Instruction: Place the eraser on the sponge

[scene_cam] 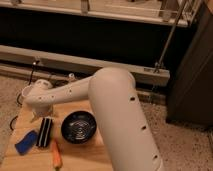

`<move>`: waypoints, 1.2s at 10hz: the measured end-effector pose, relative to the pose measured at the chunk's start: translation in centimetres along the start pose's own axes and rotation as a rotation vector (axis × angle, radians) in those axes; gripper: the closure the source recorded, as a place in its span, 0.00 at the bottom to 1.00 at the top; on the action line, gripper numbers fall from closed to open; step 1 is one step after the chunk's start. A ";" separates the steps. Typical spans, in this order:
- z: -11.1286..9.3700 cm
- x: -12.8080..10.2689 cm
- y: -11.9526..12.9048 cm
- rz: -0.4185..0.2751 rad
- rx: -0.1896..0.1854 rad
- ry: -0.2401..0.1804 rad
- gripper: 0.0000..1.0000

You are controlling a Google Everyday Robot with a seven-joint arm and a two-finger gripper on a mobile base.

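Observation:
The eraser point(45, 132), a black block with white stripes, lies on the wooden table point(82, 153) left of a dark bowl. Touching its left side lies the blue sponge point(26, 142), slightly nearer the front. My gripper point(36, 116) hangs at the end of the white arm, just above and behind the eraser's far end. Nothing is seen held in it. The arm's thick white link point(120, 110) crosses the right half of the view and hides the table's right part.
A dark bowl point(78, 127) stands right of the eraser. An orange carrot point(56, 154) lies at the front, below the eraser. Cables point(22, 92) lie on the speckled floor behind the table, before a long pale rail.

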 end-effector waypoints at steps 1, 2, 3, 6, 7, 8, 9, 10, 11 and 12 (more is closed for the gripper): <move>0.0 0.0 0.0 0.000 0.000 0.000 0.20; -0.1 0.0 0.0 0.000 0.000 -0.001 0.20; -0.1 0.0 0.0 0.000 0.000 -0.001 0.20; -0.1 0.0 0.0 0.000 -0.001 -0.001 0.20; -0.1 -0.1 0.0 0.001 -0.001 -0.001 0.20; -0.1 -0.1 0.0 0.001 -0.002 -0.001 0.20; -0.1 -0.1 0.0 0.001 -0.002 0.000 0.20; 0.1 -0.1 0.2 0.000 -0.017 0.001 0.20; 0.1 -0.1 0.1 0.002 -0.022 0.001 0.20; 0.1 -0.1 0.1 0.002 -0.022 0.001 0.20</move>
